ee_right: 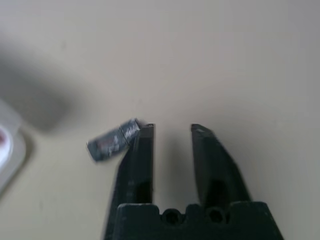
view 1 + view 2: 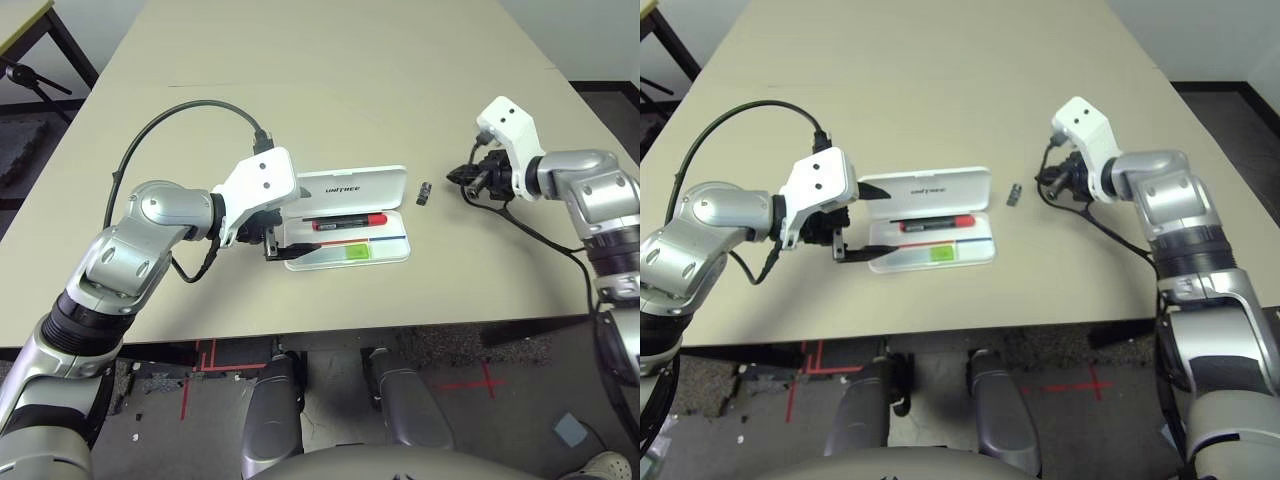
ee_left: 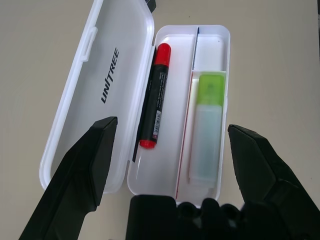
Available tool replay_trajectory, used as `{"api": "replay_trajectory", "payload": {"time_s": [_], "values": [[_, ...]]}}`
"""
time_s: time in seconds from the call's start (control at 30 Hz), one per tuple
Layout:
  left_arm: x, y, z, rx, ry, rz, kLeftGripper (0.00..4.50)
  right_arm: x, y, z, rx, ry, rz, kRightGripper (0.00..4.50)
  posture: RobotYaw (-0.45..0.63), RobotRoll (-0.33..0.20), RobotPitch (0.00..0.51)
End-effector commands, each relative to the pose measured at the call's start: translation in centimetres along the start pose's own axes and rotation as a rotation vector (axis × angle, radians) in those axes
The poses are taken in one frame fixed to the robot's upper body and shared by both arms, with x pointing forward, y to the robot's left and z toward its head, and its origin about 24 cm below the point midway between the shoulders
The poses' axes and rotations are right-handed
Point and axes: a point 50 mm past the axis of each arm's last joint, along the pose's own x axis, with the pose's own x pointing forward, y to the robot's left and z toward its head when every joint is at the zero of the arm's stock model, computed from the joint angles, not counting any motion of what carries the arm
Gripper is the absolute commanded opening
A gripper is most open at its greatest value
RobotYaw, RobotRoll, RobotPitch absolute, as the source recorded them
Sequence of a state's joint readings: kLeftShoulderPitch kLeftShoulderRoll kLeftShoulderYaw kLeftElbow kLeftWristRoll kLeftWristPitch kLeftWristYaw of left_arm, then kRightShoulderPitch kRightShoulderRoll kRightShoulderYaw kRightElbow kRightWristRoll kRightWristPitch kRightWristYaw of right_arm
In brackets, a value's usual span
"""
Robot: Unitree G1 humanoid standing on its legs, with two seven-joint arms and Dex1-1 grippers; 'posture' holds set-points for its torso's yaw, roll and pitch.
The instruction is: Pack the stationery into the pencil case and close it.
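Head stereo pair high over the table (image 2: 330,60); wrist cameras close, looking along each pincer

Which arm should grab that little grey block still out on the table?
Right. The right gripper is nearly closed beside the grey block; the left gripper is at the pencil case.

One open white hard-plastic pencil case (image 2: 352,187) is counted, along with one red-capped black marker (image 2: 348,222), one pale highlighter with a lime-green cap (image 3: 207,131), and one tiny dark grey block (image 2: 424,192).
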State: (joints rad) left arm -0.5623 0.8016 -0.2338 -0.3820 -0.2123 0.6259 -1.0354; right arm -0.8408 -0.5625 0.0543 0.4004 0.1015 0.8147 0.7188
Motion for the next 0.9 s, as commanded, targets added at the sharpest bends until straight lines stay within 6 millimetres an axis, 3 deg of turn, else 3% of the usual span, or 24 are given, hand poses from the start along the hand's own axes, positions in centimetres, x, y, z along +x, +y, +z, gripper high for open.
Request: {"api": "replay_trajectory", "payload": {"time_s": [0.03,0.17,0.37,0.47,0.8,0.9], "values": [[0.2,-0.3,-0.1,0.009,0.008,-0.009,4.5,0.2,0.6,0.3,0.166,0.018,-0.07,2.94,-0.09,0.0,0.19],[0.3,-0.4,-0.1,0.008,0.012,-0.011,4.5,0.4,2.1,0.6,0.223,0.036,-0.076,4.45,-0.09,0.0,0.191],[0.4,-0.4,-0.2,0.012,0.017,-0.015,4.5,1.2,3.9,0.5,0.228,0.035,-0.057,4.48,-0.09,0.0,0.191],[0.5,-0.4,-0.1,0.015,0.016,-0.018,4.5,2.0,4.3,-0.5,0.232,0.073,-0.057,4.48,-0.09,0.0,0.191],[0.4,-0.5,-0.1,0.017,0.018,-0.017,4.5,3.4,4.3,-2.2,0.217,0.145,-0.067,4.48,-0.08,0.0,0.185],[0.5,-0.5,-0.1,0.016,0.018,-0.017,4.5,3.4,4.1,-2.1,0.203,0.128,-0.054,3.85,-0.08,0.0,0.185]]}}
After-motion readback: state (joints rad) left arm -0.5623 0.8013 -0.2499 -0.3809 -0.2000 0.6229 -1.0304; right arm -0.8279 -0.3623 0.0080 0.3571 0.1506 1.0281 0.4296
